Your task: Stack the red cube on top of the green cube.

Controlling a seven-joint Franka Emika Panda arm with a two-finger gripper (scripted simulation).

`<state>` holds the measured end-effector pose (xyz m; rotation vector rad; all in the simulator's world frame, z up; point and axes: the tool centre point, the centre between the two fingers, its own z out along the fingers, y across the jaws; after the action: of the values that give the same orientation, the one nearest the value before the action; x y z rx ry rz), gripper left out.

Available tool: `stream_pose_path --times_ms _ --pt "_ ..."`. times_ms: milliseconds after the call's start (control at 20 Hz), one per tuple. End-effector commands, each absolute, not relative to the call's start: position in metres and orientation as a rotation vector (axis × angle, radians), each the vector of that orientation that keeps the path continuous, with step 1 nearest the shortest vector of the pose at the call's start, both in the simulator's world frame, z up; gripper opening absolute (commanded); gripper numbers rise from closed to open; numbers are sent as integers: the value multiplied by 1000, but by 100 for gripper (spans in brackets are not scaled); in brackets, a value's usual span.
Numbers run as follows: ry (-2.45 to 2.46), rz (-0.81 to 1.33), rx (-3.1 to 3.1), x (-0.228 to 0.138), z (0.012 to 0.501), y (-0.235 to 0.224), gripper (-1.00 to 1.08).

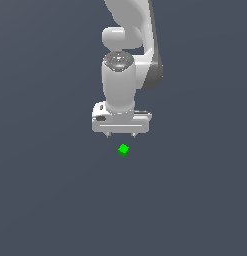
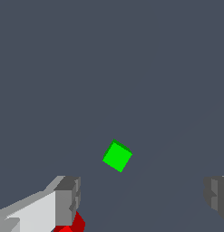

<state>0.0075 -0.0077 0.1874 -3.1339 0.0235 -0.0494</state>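
The small bright green cube [image 1: 123,150] lies on the flat grey floor [image 1: 50,200], just below the white gripper [image 1: 122,134] in the exterior view. The small bright red cube [image 2: 70,225] sits beside one grey fingertip [image 2: 68,201], apart from the green cube.

Green cube [image 2: 117,156] flat matt, red cube [image 2: 71,225] matt too — claw [image 2: 143,197] smooth white (grey pads)
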Motion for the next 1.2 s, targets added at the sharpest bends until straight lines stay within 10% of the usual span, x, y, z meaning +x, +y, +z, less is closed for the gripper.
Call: stream_pose_path --times_ms 0,1150 --pt "24 -49 -3134 7 187 -8 100" --pt "-572 -21 -3085 -86 119 71 100"
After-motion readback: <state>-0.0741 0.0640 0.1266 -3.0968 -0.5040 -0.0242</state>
